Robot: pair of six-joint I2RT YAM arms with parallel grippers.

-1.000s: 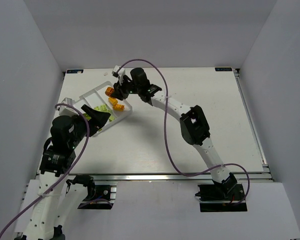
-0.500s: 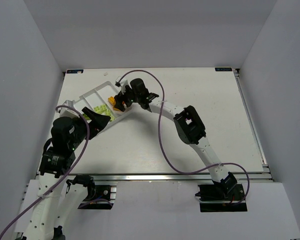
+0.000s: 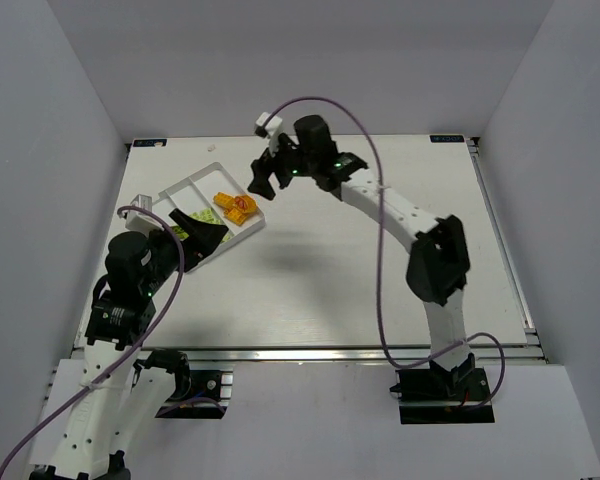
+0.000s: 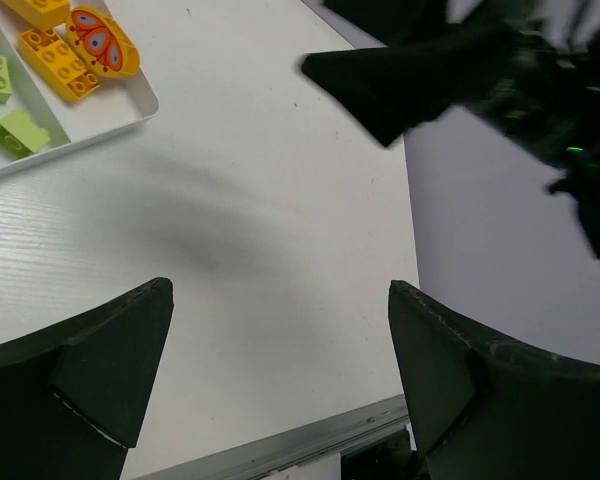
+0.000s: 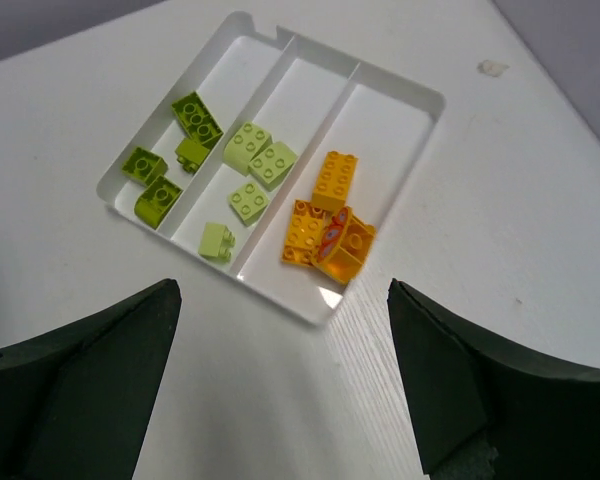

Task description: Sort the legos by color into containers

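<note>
I reckon job's done: small studded plastic bricks [image 5: 248, 145] sit colour-sorted in flat white plastic tray [image 5: 385, 115]; left pincer [image 4: 280, 325] & right pincer [image 5: 282, 300] open, empty.

ROBOTICS LAB TEST CELL: Two jointed white-and-black robot arms, one at left [image 3: 120, 300] and one at right [image 3: 420, 230], stand on black mounting plates [image 3: 445, 395]. The plates sit beside a silver aluminium-profile rail [image 3: 310, 357] along the near edge of a flat white rectangular worktable [image 3: 310, 290]. Plain pale grey panel walls [image 3: 50, 150] box the bench in on its left, right and far sides. Thin purple cables [image 3: 381, 300] loop loose along both arms, and small dark tags [image 3: 446, 137] sit at the table's far corners. It is a purpose-built experimental enclosure.
</note>
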